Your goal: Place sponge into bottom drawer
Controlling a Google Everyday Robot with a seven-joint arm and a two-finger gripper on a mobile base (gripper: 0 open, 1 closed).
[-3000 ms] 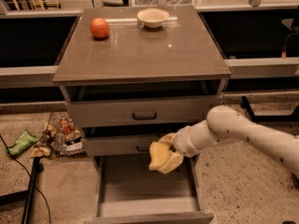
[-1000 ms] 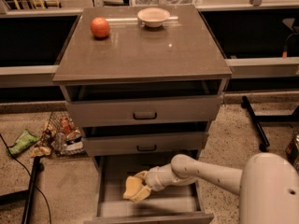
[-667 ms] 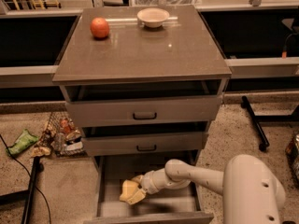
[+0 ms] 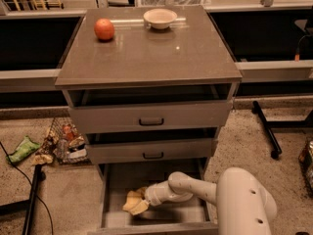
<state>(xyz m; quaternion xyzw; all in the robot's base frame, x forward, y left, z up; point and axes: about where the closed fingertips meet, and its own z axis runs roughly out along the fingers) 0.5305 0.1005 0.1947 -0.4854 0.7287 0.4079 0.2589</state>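
The bottom drawer [image 4: 113, 177] of the grey cabinet stands pulled open. The pale yellow sponge [image 4: 133, 198] lies low inside it, at the left of the drawer floor. My cream gripper [image 4: 141, 202] reaches down into the drawer from the right and is at the sponge, with its fingers opening to release it. My arm [image 4: 195, 190] stretches across the drawer's right half and hides part of the floor.
An orange [image 4: 104, 29] and a white bowl [image 4: 160, 18] sit on the cabinet top [image 4: 161, 53]. The two upper drawers [image 4: 150, 116] are nearly shut. A wire basket of snack packets [image 4: 66, 140] and a green bag [image 4: 23, 149] lie on the floor at left.
My gripper has carried the sponge from in front of the middle drawer down into the bottom drawer and to the left, close to its floor.
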